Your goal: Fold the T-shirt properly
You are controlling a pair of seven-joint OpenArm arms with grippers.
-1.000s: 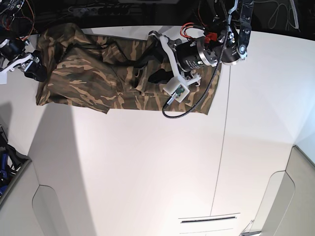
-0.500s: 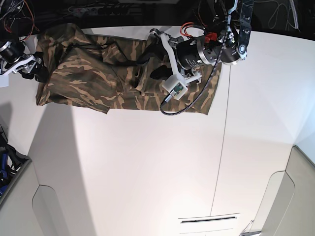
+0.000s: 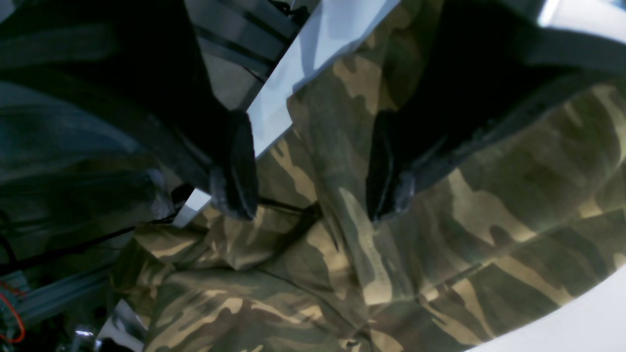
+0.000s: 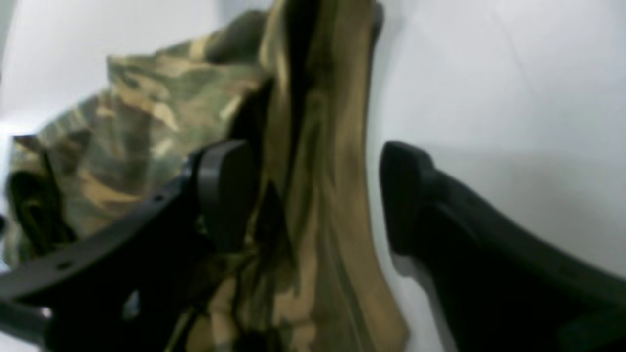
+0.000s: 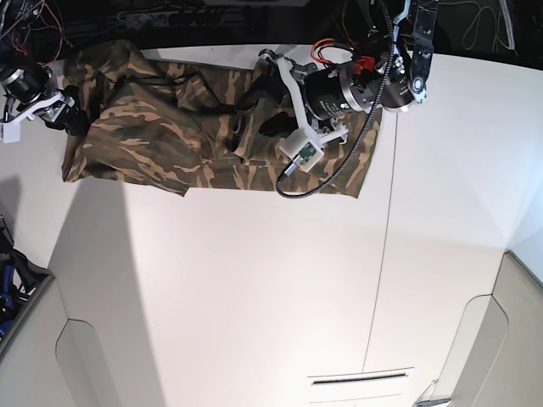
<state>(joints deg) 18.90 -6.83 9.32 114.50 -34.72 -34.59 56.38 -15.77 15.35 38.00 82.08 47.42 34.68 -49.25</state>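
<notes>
The right gripper (image 4: 313,195) has just spread wide, moving down to grasp the left edge of the olive, brown and tan camouflage cloth T-shirt (image 5: 161,136), bunched at the white table's (image 5: 254,288) twelve o'clock edge; the left gripper (image 3: 313,195) hangs open above it.

White table (image 5: 254,297), thin seam (image 5: 379,280)

T-shirt (image 5: 161,140): soft matt woven cloth, camouflage print, creased; table (image 5: 254,288): smooth white surface, faint sheen; left gripper (image 3: 313,195) fingers (image 3: 234,166): dark matt plastic; right gripper (image 4: 313,195): black, smooth, matt plastic.
</notes>
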